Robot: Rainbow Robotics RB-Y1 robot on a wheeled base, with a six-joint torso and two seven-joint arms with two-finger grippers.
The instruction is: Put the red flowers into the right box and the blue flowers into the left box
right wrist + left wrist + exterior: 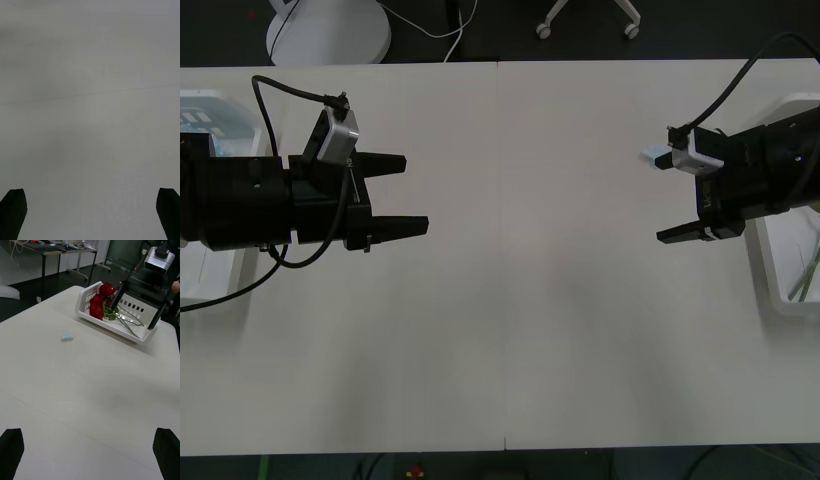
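The red flowers (100, 302) lie in the right box (112, 324), heads at one end and green stems (127, 324) along it. In the front view the right arm covers most of this right box (778, 285), and a few stems (806, 268) show. My right gripper (672, 196) hovers open just inboard of it, above bare table; the same right gripper (135, 308) shows in front of the box. My left gripper (412, 196) is open and empty over the table's left part. The left box (215, 105) sits mostly under the left arm. The blue flowers are hidden.
A small pale-blue petal (66, 336) lies loose on the table by the right gripper, the same petal (651, 155) in the front view. A seam (500, 250) runs down the white table's middle. Chair bases and a desk stand beyond the far edge.
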